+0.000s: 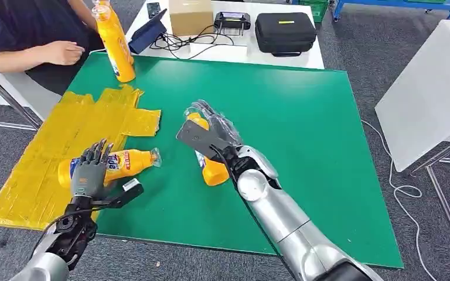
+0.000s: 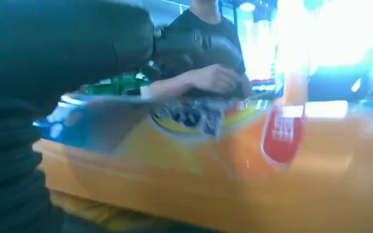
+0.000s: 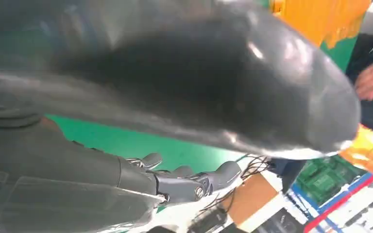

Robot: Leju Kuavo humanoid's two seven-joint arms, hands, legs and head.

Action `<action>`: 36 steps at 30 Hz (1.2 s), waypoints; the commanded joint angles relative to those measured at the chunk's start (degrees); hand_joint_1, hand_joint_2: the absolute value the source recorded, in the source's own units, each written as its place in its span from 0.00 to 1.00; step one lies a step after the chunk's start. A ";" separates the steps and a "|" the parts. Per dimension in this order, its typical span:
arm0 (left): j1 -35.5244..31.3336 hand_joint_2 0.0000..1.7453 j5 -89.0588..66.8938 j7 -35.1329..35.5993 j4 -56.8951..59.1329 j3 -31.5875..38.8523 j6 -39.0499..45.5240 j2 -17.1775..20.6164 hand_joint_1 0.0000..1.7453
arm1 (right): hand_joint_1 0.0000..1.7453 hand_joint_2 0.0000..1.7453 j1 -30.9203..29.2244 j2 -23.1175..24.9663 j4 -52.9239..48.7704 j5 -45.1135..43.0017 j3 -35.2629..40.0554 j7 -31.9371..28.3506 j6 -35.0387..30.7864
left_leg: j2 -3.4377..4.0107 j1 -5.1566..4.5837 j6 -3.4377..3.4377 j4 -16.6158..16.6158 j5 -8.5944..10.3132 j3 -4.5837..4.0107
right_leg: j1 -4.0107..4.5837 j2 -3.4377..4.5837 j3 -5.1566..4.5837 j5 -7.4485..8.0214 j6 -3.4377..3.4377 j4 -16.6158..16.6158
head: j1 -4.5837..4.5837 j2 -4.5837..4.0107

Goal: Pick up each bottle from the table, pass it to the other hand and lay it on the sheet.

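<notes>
Head view: the left hand (image 1: 89, 171), fingers spread, rests on a lying bottle (image 1: 123, 163), cap toward three o'clock, partly on the yellow sheet (image 1: 53, 152). The right hand (image 1: 214, 132) is above a second bottle (image 1: 212, 170), base toward six o'clock. Left wrist view: the bottle (image 2: 233, 155) lies lengthwise just beside the hand (image 2: 53, 73). Right wrist view: fingers (image 3: 189, 182) curl.

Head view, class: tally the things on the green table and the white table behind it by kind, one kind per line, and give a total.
Orange plastic bottles: 4 (two upright, one lying partly on the yellow sheet, one under the right hand)
Yellow taped sheets: 1
Cardboard boxes: 1
Black zipped cases: 1
Black handheld controllers: 1
Dark tablets: 1
Phones: 1
Total: 10
</notes>
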 commanded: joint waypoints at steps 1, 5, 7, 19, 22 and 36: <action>3.07 1.00 21.63 -20.83 -14.15 17.24 0.61 -7.95 0.00 | 0.00 0.00 2.59 -3.27 -2.04 0.89 1.63 1.23 -1.87 | -0.24 0.13 -0.09 0.05 -0.15 0.32 | 0.10 -0.10 0.50 -0.17 -0.05 -0.12 | 0.02 -0.02; 5.67 1.00 40.41 -24.02 -24.37 7.55 0.61 -5.90 0.00 | 0.00 0.00 1.23 -3.72 -0.18 0.78 0.59 1.22 -3.90 | 0.00 0.02 -0.05 0.01 -0.08 0.13 | 0.01 0.11 0.22 -0.05 -0.02 -0.06 | 0.02 -0.02; 4.23 1.00 43.09 -23.44 -27.29 4.72 0.61 -6.67 0.00 | 0.00 0.00 1.39 -4.56 -1.48 1.50 -0.18 2.30 -4.39 | -0.14 0.07 -0.11 0.10 -0.18 0.23 | 0.05 -0.01 0.39 -0.18 -0.06 0.00 | 0.02 0.00; 3.77 1.00 42.17 -21.07 -32.94 1.47 0.61 -8.93 0.00 | 0.00 1.00 -6.27 1.91 15.71 15.01 -2.36 9.92 -4.67 | -0.01 0.02 -0.12 0.09 -0.12 0.21 | 0.02 0.10 0.29 -0.09 -0.08 0.03 | 0.00 -0.02; 2.87 1.00 40.67 -20.42 -32.06 1.09 0.61 -9.95 0.00 | 0.00 1.00 -8.26 3.49 19.97 16.37 -2.11 10.43 -4.50 | -0.08 0.05 -0.13 0.09 -0.11 0.24 | 0.04 0.03 0.35 -0.11 -0.09 0.02 | -0.02 -0.02; 2.78 1.00 40.57 -20.22 -31.76 1.80 0.61 -9.97 0.00 | 0.00 0.00 -10.59 4.39 22.39 9.01 8.69 13.38 -3.38 | -0.06 0.04 -0.06 0.04 -0.04 0.14 | 0.03 0.00 0.23 -0.06 -0.05 -0.01 | 0.00 -0.02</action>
